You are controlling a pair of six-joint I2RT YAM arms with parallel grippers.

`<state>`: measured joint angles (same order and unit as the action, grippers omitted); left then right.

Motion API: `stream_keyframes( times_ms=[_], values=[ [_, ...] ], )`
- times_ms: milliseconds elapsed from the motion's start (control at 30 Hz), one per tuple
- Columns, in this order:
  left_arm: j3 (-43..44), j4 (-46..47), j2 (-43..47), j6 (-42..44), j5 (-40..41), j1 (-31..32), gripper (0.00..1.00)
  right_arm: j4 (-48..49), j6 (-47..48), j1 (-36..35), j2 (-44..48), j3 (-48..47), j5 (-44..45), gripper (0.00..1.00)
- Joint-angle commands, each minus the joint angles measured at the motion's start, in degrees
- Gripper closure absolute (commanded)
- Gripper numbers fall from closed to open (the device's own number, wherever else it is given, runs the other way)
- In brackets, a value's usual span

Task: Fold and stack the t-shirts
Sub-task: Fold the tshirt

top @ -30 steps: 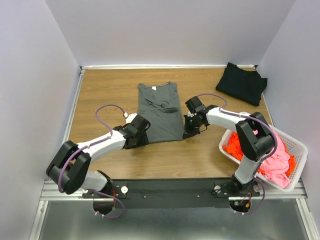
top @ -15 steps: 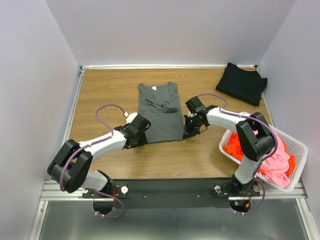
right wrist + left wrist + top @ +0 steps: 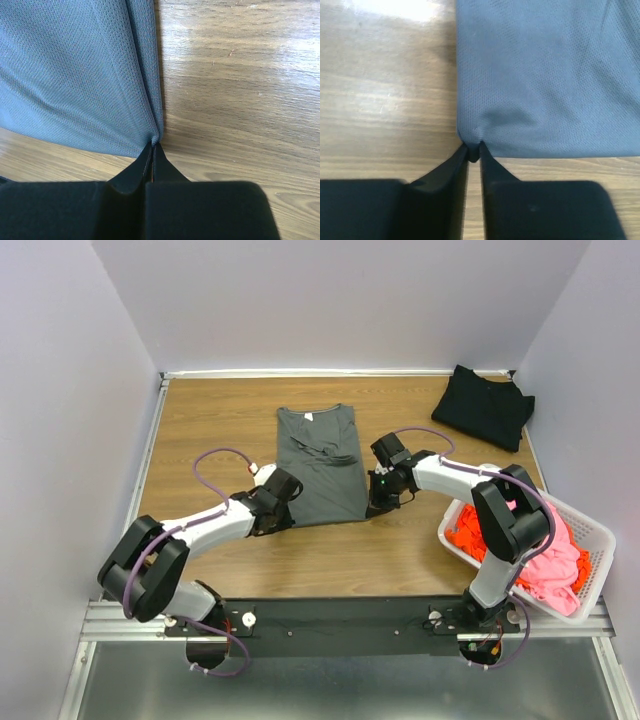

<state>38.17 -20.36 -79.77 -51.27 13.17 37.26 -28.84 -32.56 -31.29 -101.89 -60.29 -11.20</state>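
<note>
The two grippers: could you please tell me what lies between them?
The near hem of the dark grey shirt spans from the left gripper to the right gripper, seen in the top view.

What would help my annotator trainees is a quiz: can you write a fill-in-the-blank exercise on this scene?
The left end effector and the right end effector each pinch a near ____ of the dark grey t-shirt.
The black t-shirt lies at the table's far ____ corner.
The orange t-shirt and pink t-shirt sit in the white ____.
Missing words: corner; right; basket.
</note>
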Motion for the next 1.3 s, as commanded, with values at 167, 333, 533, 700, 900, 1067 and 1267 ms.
stream_keyframes(
  times_ms=[167,333,533,700,900,1067,1267],
  values=[
    [0.4,-0.4,-2.5,2.4,0.6,0.4,1.00,-4.5,-0.1,-0.4,0.3,0.4,3.4,0.97],
    [2.3,-1.8,2.1,4.2,0.0,0.4,1.00,-6.3,-0.2,-0.4,3.5,-0.9,3.0,0.98],
    [9.0,-6.7,7.0,6.1,-2.3,0.7,1.00,-9.6,-1.1,-0.4,8.5,-2.8,4.1,0.98],
    [12.3,-10.2,9.4,8.5,-4.2,1.0,1.00,-12.9,-0.6,-0.4,13.7,-5.3,5.1,0.98],
    [12.4,-14.3,14.8,11.8,-10.9,1.7,1.00,-20.5,2.1,-0.4,18.7,-8.7,5.0,0.98],
    [9.5,-16.2,21.2,11.9,-19.0,3.3,1.00,-27.0,3.7,-0.4,23.7,-8.9,3.5,0.98],
    [8.3,-19.8,26.4,8.8,-25.6,7.4,1.00,-33.6,4.3,-0.5,27.7,-9.3,-2.0,0.98]
  ],
)
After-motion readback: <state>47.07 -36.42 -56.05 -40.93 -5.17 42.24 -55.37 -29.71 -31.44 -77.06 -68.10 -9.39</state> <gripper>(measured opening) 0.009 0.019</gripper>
